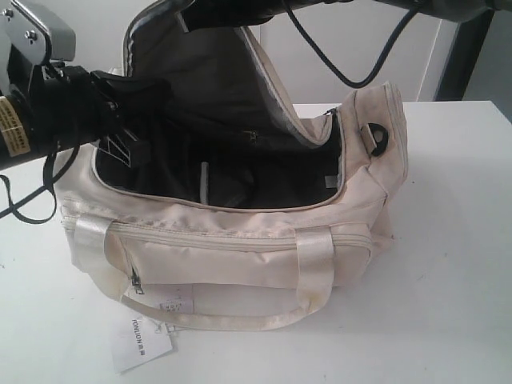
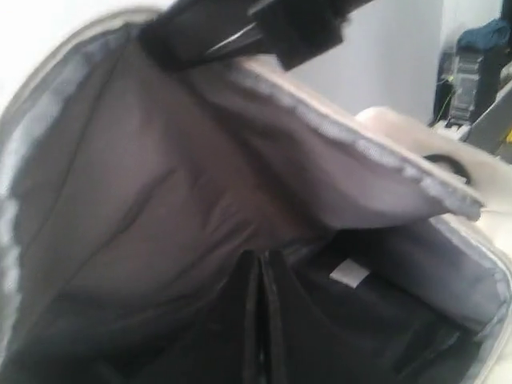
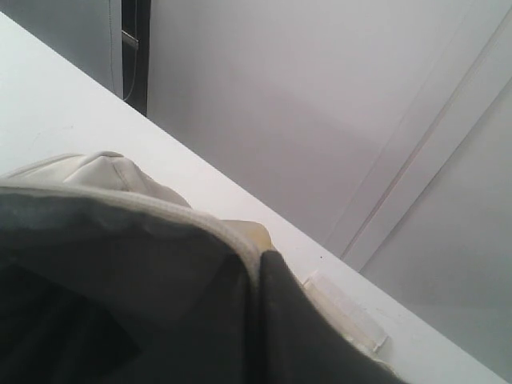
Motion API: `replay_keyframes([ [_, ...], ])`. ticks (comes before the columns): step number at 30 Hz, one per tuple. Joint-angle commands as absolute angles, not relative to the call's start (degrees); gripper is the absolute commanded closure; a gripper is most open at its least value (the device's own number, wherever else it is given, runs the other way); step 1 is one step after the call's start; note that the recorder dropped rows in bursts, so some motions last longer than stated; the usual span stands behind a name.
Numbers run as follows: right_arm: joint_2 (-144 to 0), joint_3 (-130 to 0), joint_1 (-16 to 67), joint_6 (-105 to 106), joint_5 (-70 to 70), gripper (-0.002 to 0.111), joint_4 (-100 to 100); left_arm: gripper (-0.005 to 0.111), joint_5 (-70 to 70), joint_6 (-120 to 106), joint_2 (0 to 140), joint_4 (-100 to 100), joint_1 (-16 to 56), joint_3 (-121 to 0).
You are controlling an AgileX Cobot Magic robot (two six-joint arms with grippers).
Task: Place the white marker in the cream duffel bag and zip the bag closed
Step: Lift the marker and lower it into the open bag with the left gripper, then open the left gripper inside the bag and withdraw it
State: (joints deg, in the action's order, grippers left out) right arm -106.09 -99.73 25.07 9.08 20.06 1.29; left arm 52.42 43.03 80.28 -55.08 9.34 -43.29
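The marker [image 1: 204, 182] is taken to be the slim pale stick lying on the dark lining inside the bag [image 1: 240, 256], near its middle. Its cap and print cannot be made out. It is judged light, stiff and smooth, and apt to roll or slide on the lining. If it has to be moved, it is best pinched across the barrel at mid-length.

The bag is judged soft and slippery, a satin-like cloth that sags wherever it is not supported. It is best gripped at the edge of the flap [image 1: 208, 72] or at a zip pull, and the body should be steadied while the zip is drawn.

The flap is held up at the far side by the right gripper [image 2: 272, 32], whose jaws are clamped on its edge. The left gripper [image 1: 132, 96] is placed over the bag's left end, with its jaws together and, as far as can be seen, nothing between them. The main zip is not yet closed.

Counted in view:
- 1 marker
- 1 bag
- 1 handle [image 1: 316, 264] at the near side
- 1 strap ring [image 1: 378, 138] at the right end
- 2 paper tags [image 1: 140, 340]
- 2 grippers

Everything is set on 1 white table [image 1: 448, 280].
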Motion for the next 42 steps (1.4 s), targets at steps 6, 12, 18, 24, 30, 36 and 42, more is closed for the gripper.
replay_keyframes([
  [6, -105.2, -99.9, 24.5, 8.8, 19.2, 0.108, 1.5, 0.107, 33.2, 62.5, 70.1, -63.4, 9.4, -43.4],
  [12, -105.2, -99.9, 24.5, 8.8, 19.2, 0.108, 1.5, 0.107, 20.6, 73.3, 64.3, -73.9, 9.4, -43.4],
  [18, -105.2, -99.9, 24.5, 8.8, 19.2, 0.108, 1.5, 0.107, 10.1, 83.9, 61.0, -84.0, 9.4, -43.4],
  [24, -105.2, -99.9, 24.5, 8.8, 19.2, 0.108, 1.5, 0.107, 3.2, 84.0, 61.8, -99.9, 9.4, -43.4],
  [30, -105.2, -99.9, 24.5, 8.8, 19.2, 0.108, 1.5, 0.107, -32.6, 75.7, 62.0, -99.9, 9.4, -43.4],
  [36, -105.2, -99.9, 24.5, 8.8, 19.2, 0.108, 1.5, 0.107, -37.4, 36.1, 62.6, -47.2, 9.4, -43.4],
  [42, -105.2, -99.9, 24.5, 8.8, 19.2, 0.108, 1.5, 0.107, -37.3, 13.4, 60.4, -9.1, 9.4, -43.4],
])
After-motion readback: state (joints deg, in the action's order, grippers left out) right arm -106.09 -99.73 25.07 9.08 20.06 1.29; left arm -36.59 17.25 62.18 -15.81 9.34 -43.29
